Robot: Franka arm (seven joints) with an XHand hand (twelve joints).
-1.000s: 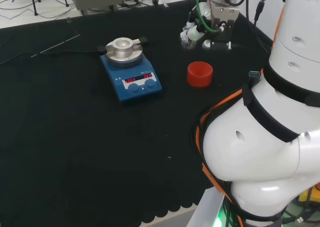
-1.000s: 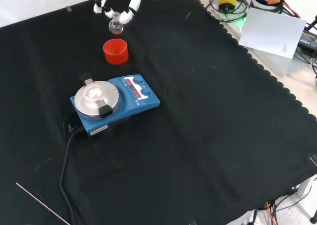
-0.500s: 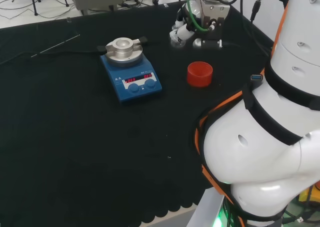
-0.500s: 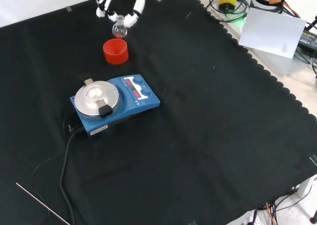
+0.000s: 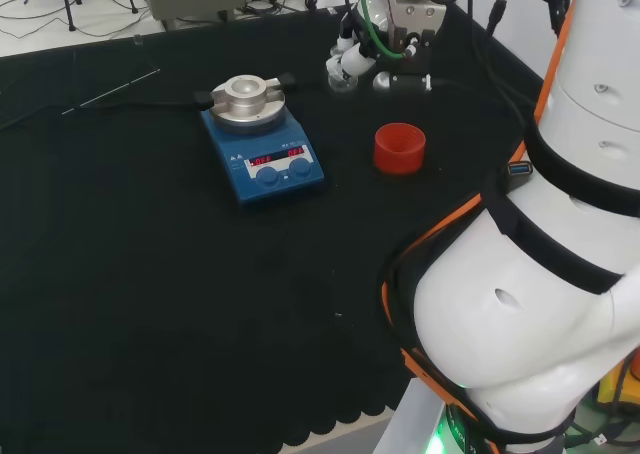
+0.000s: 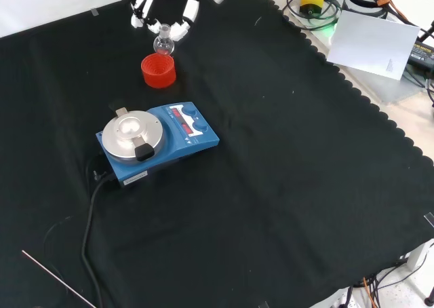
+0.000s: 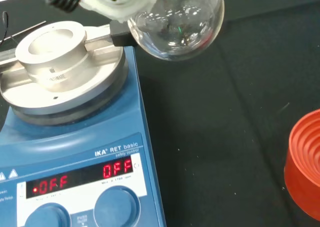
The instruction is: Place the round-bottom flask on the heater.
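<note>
- My hand [image 6: 178, 13] hangs above the far side of the bench with its fingers [image 6: 184, 20] curled round the neck of the round-bottom flask [image 6: 163, 43], the clear bulb dangling below them, neck up (its long axis reads as near upright in the front view)
- The flask is off the cloth, just above and behind the red ribbed stand [image 6: 158, 70] in the front view; in the wrist view the bulb [image 7: 175, 22] floats beside the heater's metal plate, not over it
- The heater [image 5: 262, 139] lies to the left of my hand in the head view, nearer the camera in the front view, well apart; I judge the carry must cross that gap and centre the bulb over the round plate [image 6: 131, 133] before lowering
</note>
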